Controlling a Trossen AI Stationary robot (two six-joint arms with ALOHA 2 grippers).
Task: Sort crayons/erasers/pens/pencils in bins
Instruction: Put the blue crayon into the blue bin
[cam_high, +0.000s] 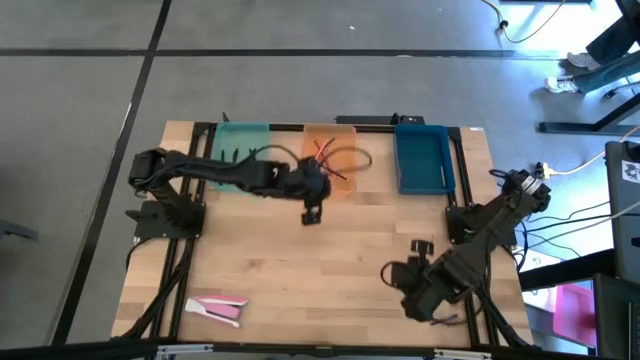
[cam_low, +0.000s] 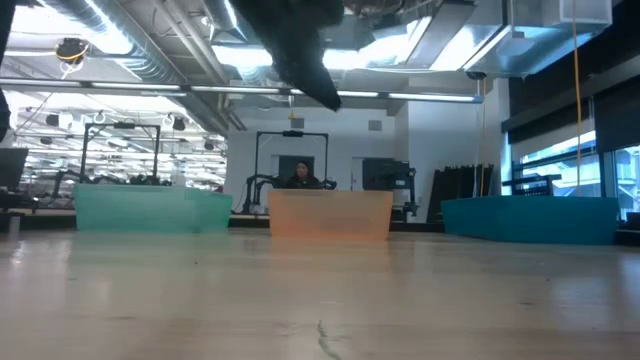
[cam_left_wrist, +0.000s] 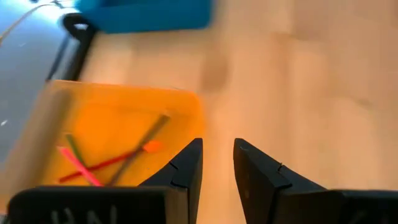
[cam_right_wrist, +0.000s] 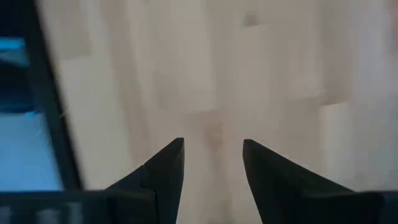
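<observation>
Three bins stand along the table's far edge: teal (cam_high: 243, 150), orange (cam_high: 330, 160) and blue (cam_high: 422, 160). Red, pink and dark pencils (cam_left_wrist: 106, 158) lie crossed in the orange bin (cam_left_wrist: 124, 118). A pink and white stapler (cam_high: 218, 308) lies flat near the front left corner. My left gripper (cam_left_wrist: 217, 152) hangs open above the table just in front of the orange bin, nothing between its fingers. My right gripper (cam_right_wrist: 213, 146) hangs open over bare wood at the right front, pointing down. Whether pens lie in the teal bin I cannot tell. Crayons are out of view.
My left arm (cam_high: 230, 170) reaches across the teal bin's near side. My right arm (cam_high: 460, 260) stands by the right edge. A black frame (cam_high: 465, 170) borders the table. Bare wood lies across the middle and front between the stapler and my right arm.
</observation>
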